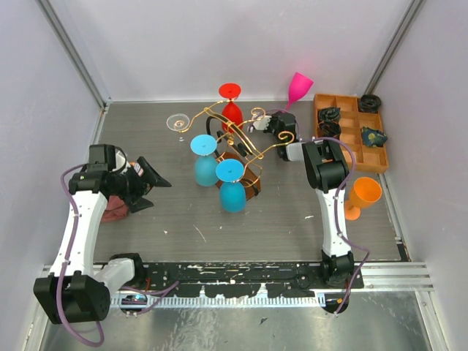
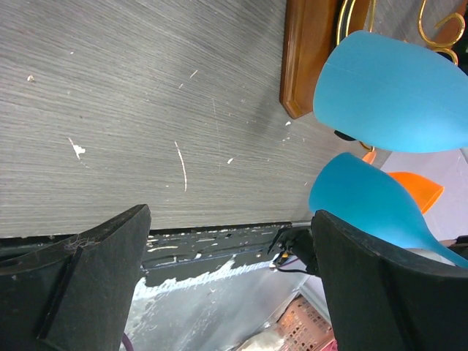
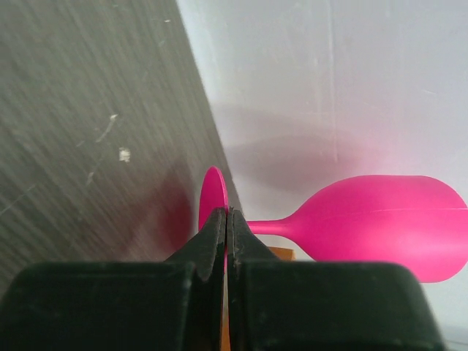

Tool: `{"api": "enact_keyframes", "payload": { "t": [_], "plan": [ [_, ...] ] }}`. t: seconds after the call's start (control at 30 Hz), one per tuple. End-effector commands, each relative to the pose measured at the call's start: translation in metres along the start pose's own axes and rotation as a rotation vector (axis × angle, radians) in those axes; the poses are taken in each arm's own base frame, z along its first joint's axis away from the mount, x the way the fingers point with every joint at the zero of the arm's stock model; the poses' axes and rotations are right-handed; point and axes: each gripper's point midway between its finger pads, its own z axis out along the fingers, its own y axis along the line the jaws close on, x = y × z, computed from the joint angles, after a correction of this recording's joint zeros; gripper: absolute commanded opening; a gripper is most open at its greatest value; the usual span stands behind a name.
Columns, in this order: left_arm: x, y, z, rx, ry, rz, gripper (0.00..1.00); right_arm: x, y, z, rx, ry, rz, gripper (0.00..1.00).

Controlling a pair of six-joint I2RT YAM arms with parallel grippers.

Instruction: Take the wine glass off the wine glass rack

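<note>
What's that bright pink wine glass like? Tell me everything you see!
The bright pink wine glass looks like matte plastic: a round foot, thin stem and tulip bowl. It is held bowl-up above the back of the grey table, by the white wall. The right gripper, shut, is pinching its foot.

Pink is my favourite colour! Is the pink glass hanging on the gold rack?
No, the pink glass is held by its foot in the right gripper near the back wall, off the wine glass rack.

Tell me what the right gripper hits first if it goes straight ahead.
Probably the white back wall: the pink wine glass's round foot is already in the tips of the shut right gripper; how close is hard to judge.
</note>
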Motion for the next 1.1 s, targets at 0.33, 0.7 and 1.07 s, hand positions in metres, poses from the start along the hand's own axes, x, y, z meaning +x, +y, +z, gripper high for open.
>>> {"api": "enact_keyframes", "payload": {
  "t": [0.33,0.7,1.07],
  "plan": [
    [0.006,-0.007,0.004,0.074,0.023,0.011,0.98,0.009,0.059,-0.007,-0.182,0.04,-0.066,0.05],
    [0.019,0.003,0.004,0.068,0.028,0.009,0.98,0.013,0.09,-0.023,-0.306,0.077,-0.03,0.27],
    [0.029,0.013,0.003,0.055,0.029,0.023,0.98,0.014,0.119,-0.05,-0.438,0.14,0.099,0.77]
  ]
}}
